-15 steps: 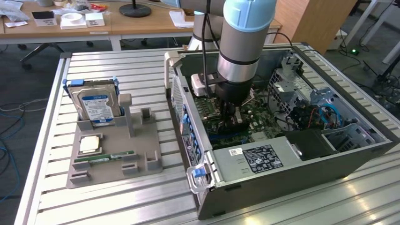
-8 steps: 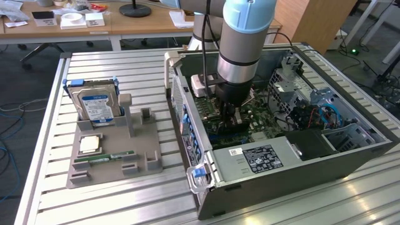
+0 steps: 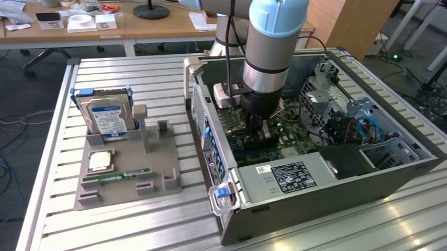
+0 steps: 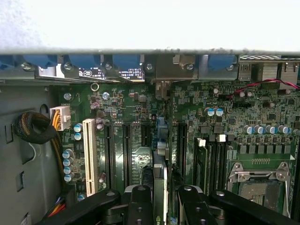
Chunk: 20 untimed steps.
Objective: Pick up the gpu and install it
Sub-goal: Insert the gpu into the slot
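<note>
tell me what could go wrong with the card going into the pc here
The claw holds the card edge-on above the green board, between long black slots; slightly off line, it could land beside its slot. Its metal end may catch the case wall.

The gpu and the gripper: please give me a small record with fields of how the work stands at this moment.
gripper place: inside the open computer case, low over the motherboard
gripper state: jaws shut on the gpu
gpu pose: on edge, running along the expansion slots
gpu seating: cannot tell if it is fully in a slot
parts holder: still has hard drive, cpu, RAM stick
</note>
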Each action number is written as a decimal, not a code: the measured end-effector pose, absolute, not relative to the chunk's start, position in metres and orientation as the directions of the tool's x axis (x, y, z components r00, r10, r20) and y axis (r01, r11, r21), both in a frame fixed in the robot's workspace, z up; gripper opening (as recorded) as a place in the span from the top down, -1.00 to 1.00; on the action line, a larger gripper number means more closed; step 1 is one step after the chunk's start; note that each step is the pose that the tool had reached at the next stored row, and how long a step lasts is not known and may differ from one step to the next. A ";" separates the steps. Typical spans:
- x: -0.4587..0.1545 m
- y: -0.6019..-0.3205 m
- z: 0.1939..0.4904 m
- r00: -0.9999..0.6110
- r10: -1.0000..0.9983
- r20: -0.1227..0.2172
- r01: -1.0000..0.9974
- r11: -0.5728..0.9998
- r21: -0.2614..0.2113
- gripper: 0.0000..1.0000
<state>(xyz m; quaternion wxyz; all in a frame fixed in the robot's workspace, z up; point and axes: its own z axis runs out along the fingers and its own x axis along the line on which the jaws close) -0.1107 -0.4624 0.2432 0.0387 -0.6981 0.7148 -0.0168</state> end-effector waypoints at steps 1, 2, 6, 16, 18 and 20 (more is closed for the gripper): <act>-0.111 -0.462 0.243 -0.022 -0.999 -0.032 -0.997 0.025 -0.078 0.48; -0.111 -0.462 0.243 -0.022 -0.999 -0.032 -0.997 0.025 -0.078 0.48; -0.111 -0.462 0.243 -0.022 -0.999 -0.032 -0.997 0.025 -0.078 0.48; -0.111 -0.462 0.243 -0.022 -0.999 -0.032 -0.997 0.025 -0.078 0.48; -0.111 -0.462 0.242 -0.022 -0.999 -0.032 -0.997 0.025 -0.078 0.48; -0.111 -0.462 0.242 -0.022 -0.999 -0.032 -0.997 0.025 -0.078 0.48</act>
